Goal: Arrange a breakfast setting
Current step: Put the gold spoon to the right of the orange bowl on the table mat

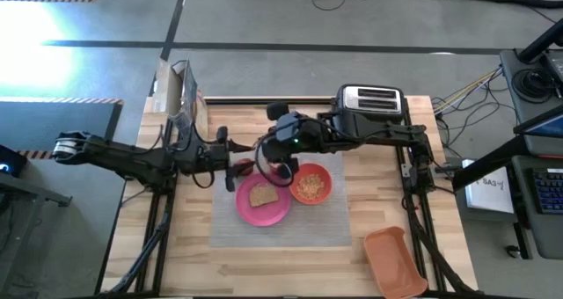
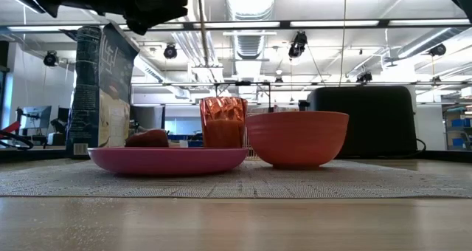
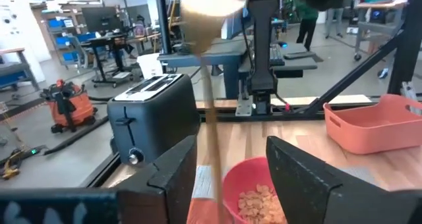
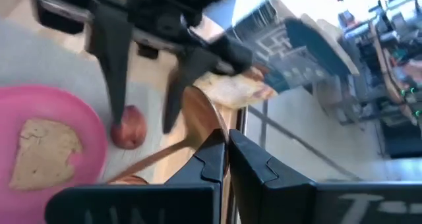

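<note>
From above, the left end effector [image 1: 232,169] hung at the far-left edge of the grey placemat [image 1: 290,229], and the right end effector [image 1: 280,161] was just beside it. One pink plate [image 1: 280,213] carrying one toast [image 1: 262,195] lay just below them. One orange bowl [image 1: 312,184] sat beside the right end effector. The toaster [image 1: 370,99] and orange tray [image 1: 396,262] stood well apart on the worktop [image 1: 202,255].

The level view hid the right end effector. It alone showed the orange cup [image 2: 223,122] upright between plate and bowl, with one red apple [image 2: 147,139] behind the plate's rim and a cereal box [image 2: 99,88] beyond.

The left wrist view showed the left end effector's fingers [image 3: 173,178] released and spread. One gold spoon [image 3: 210,135] stood between them with a gap on one side, and the bowl was ahead.

The right wrist view showed the right end effector [image 4: 227,140] clenched. The spoon's bowl was just beyond its tips, but whether it pinched the spoon I cannot tell. The apple lay beside the plate ahead of it.
</note>
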`<state>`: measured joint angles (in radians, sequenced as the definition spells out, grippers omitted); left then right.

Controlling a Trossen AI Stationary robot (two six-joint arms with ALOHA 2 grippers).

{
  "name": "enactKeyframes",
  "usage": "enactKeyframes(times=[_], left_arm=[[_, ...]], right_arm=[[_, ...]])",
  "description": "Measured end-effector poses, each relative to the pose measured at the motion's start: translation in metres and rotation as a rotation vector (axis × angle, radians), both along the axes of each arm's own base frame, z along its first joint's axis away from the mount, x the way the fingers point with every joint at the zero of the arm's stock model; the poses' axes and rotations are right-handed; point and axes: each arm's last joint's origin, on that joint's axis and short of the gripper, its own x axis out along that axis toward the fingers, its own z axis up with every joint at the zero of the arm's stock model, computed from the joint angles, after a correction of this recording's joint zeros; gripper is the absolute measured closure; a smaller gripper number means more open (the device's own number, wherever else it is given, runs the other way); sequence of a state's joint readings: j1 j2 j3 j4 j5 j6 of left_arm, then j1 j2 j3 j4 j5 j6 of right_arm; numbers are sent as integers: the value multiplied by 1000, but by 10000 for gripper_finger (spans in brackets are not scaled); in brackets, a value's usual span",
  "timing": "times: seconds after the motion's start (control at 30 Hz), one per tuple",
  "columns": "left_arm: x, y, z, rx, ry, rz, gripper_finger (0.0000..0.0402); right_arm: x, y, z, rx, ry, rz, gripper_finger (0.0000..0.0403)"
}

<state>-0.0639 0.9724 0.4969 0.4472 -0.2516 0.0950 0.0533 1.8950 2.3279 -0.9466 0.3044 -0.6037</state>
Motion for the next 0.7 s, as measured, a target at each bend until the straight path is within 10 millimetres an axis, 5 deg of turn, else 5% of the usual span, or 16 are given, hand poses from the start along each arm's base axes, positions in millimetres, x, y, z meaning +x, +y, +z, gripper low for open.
enactKeyframes(times=[0.7], left_arm=[[1,-1,6,-36,-74,-38,242]], right_arm=[[12,6,-8,19,-14,83,394]])
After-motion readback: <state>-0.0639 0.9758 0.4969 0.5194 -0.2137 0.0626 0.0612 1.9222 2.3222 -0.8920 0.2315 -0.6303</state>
